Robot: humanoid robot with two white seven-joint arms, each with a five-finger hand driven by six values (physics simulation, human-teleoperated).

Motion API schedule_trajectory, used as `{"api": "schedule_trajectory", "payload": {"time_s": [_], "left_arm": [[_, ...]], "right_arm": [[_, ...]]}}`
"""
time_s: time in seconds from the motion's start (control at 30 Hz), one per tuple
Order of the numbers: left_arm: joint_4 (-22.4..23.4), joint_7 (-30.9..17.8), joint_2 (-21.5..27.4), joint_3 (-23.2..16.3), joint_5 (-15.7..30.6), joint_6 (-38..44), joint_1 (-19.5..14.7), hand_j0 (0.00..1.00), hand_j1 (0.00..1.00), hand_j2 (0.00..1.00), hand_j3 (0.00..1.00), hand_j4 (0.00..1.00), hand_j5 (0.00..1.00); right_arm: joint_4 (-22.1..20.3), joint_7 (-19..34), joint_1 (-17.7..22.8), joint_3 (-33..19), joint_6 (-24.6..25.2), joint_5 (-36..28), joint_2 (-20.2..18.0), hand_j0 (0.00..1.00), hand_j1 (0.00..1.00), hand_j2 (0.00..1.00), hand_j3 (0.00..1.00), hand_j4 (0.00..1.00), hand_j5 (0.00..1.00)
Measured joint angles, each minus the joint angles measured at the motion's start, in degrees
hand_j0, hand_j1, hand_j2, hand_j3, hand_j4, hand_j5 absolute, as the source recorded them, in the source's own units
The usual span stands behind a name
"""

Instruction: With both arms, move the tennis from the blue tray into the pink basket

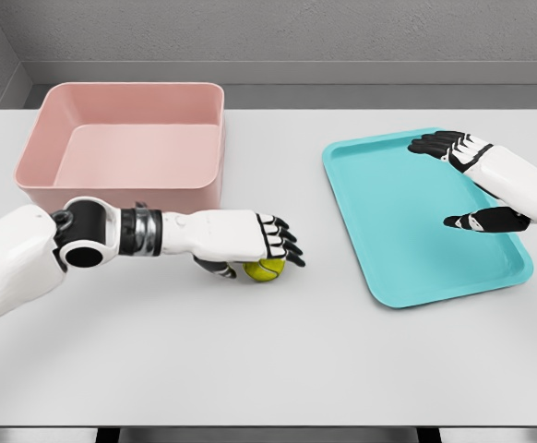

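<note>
A yellow-green tennis ball [268, 269] sits low over the white table, between the pink basket and the blue tray. My left hand [261, 249] is curled over it from above, fingers and thumb around the ball. The pink basket [130, 189] stands at the back left, just behind that hand, and holds nothing. The blue tray [407, 221] lies to the right with nothing on it. My right hand [458, 180] hovers over the tray's right side, fingers [435, 143] spread and thumb apart, holding nothing.
The white table [268, 360] stretches wide in front of both arms. A grey wall runs behind the table's far edge. My left forearm [112, 235] lies across the front of the basket.
</note>
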Motion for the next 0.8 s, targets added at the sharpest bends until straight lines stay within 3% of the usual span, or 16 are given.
{"api": "schedule_trajectory", "payload": {"time_s": [0.5,0.8], "left_arm": [[3.43,-0.48,-2.07,-0.02,-0.07,0.00,-0.09,0.91,0.91,0.91,0.91,0.91,0.91],[3.76,-1.86,-2.90,-0.74,-0.07,-0.01,0.09,0.68,0.68,0.68,0.68,0.68,0.68]], "right_arm": [[0.00,0.00,0.26,-0.34,0.00,-0.05,-0.07,1.00,1.00,1.00,1.00,1.00,1.00],[-0.05,0.00,0.26,-0.38,0.00,-0.11,-0.02,1.00,1.00,1.00,1.00,1.00,1.00]]}}
